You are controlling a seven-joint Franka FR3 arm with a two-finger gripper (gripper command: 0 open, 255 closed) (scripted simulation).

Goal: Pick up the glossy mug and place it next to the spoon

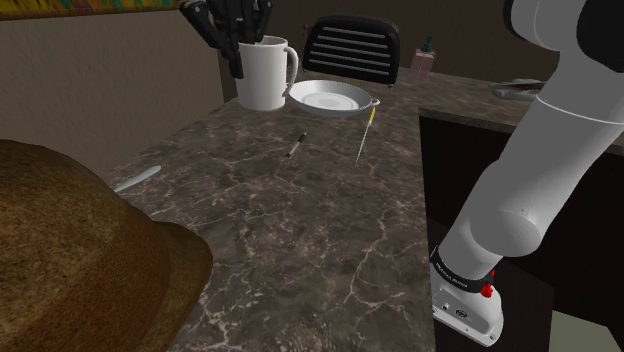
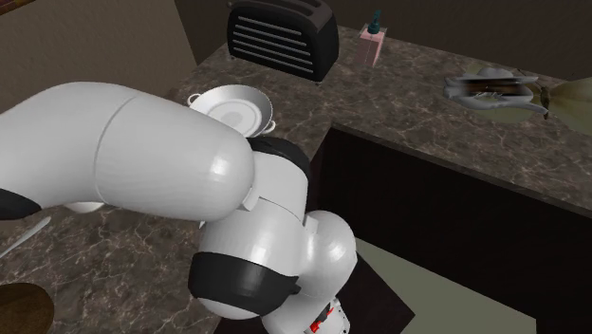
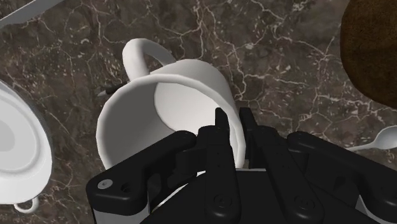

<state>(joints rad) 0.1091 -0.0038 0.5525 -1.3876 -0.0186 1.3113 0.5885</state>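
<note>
A glossy white mug (image 1: 265, 75) stands upright at the back of the dark marble counter (image 1: 290, 230), beside a white plate. My black gripper (image 1: 243, 40) comes down on it from above and is shut on its rim. In the wrist view one finger is inside the mug (image 3: 172, 108) and the other outside, clasping the wall between them at the gripper (image 3: 234, 130). The handle points away from the fingers. Whether the mug rests on the counter or hangs just above it I cannot tell. The pale spoon (image 1: 137, 179) lies at the shoulder view's left, by a brown mound; its bowl (image 3: 380, 139) shows near the gripper.
A white handled plate (image 1: 328, 97) sits beside the mug, with a black toaster (image 1: 352, 45) behind it. A dark pen (image 1: 297, 145) and a yellow-handled tool (image 1: 367, 128) lie mid-counter. The brown mound (image 1: 80, 260) takes the near left corner. The counter drops off at the shoulder view's right.
</note>
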